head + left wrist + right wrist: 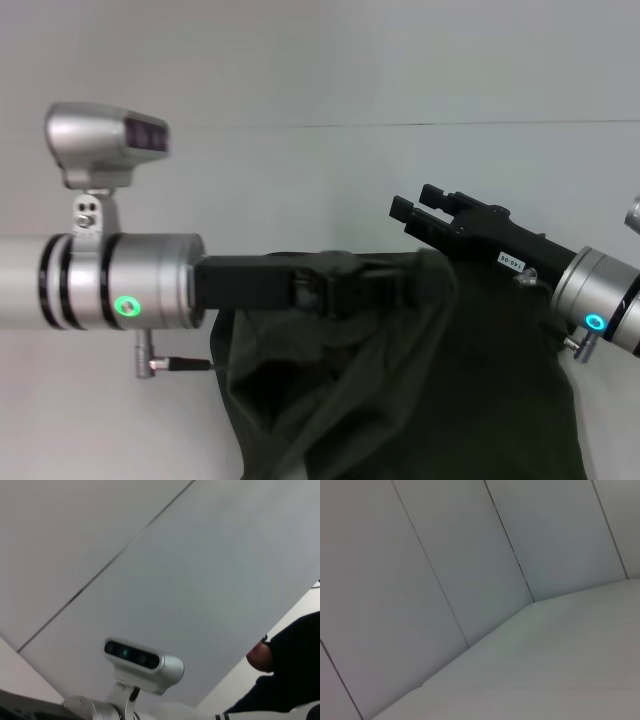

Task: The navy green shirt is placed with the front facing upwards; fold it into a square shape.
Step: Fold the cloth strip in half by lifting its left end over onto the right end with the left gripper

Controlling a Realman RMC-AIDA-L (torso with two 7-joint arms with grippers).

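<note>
Two raised tools, left tool [345, 290] clamping navy green shirt [420, 400], right tool [420, 212] parted, head view only.

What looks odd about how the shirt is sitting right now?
The navy green shirt isn't lying flat: it hangs bunched and creased from the left gripper, raised in the air. The right gripper sits open beside its top edge, apparently holding nothing.

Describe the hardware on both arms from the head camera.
Both arms are silver cylinders with black bands and glowing rings: green on the left, cyan on the right. Left gripper is black and boxy; right gripper is black with a white label. A silver camera tops the left wrist.
</note>
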